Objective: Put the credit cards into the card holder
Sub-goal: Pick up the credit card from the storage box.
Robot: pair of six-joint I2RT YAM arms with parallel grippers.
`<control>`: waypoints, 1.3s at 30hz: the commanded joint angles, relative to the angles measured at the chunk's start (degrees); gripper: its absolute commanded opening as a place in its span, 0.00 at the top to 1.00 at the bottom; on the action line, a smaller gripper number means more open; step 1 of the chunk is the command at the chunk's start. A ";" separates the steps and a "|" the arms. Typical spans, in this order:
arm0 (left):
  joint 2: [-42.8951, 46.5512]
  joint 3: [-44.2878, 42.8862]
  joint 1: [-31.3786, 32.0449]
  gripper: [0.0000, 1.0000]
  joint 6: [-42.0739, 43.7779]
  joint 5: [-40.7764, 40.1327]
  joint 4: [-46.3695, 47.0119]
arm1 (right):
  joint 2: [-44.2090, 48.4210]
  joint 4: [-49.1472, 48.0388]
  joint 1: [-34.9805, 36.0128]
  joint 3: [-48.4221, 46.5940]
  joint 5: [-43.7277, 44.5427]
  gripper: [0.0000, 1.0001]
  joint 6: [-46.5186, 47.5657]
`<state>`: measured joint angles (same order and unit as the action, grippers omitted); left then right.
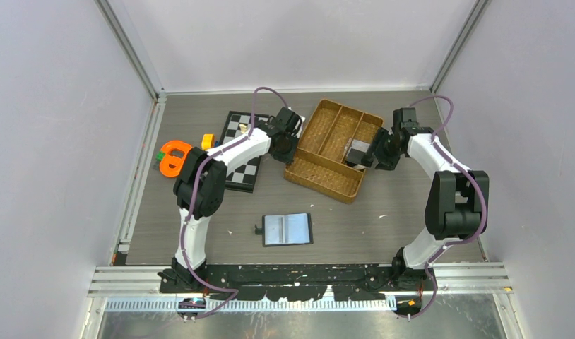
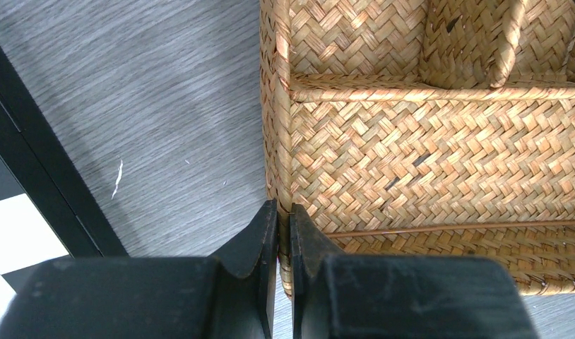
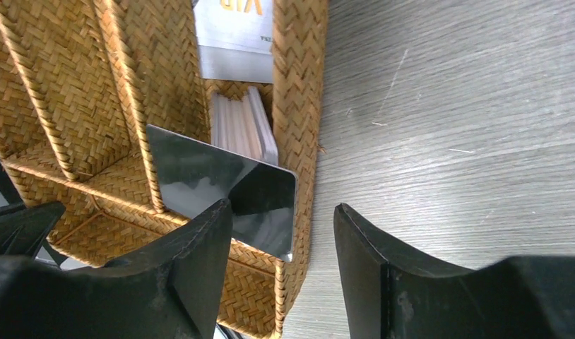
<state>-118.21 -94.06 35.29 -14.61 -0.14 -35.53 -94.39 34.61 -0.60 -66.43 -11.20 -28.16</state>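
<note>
Woven brown tray (image 1: 323,178) is sitting far of centre on the grey table (image 1: 383,226), turned at an angle. Left gripper (image 2: 285,212) is clamping the tray's left wall near its near corner: both fingers are pressed onto the rim, one inside and one outside, with almost no gap. Right gripper (image 3: 283,208) is hanging at the tray's right side with jaws apart and gripping nothing. A dark glossy card (image 3: 214,176) is standing tilted in the tray's right-hand compartment, its corner reaching into the gap between the jaws. The left finger (image 3: 200,261) is overlapping the card in the wrist view, so I cannot tell if it is touching. The right finger (image 3: 369,261) is standing clear of it, out over the table. A stack of white cards (image 3: 242,127) is standing on edge in the same compartment just behind the dark one. Farther along, a pale card printed "VIP" (image 3: 235,42) is lying across the compartment. Card holder (image 1: 287,229) is lying open on the near centre of the table, bluish-grey pockets facing up, strap pointing left, well apart from the tray and both grippers. Chessboard (image 1: 244,173) is lying left of the tray, partly under the left arm, and an orange object (image 1: 173,157) is sitting farther left.
</note>
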 commanded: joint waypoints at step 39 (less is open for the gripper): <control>-0.68 -2.44 -0.56 1.00 0.57 -0.82 -3.21 | 6.31 -7.36 -0.64 4.67 4.62 0.84 -2.32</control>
<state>-118.61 -94.72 35.24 -14.55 -0.21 -36.34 -91.00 26.55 -0.93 -62.63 -10.35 -30.26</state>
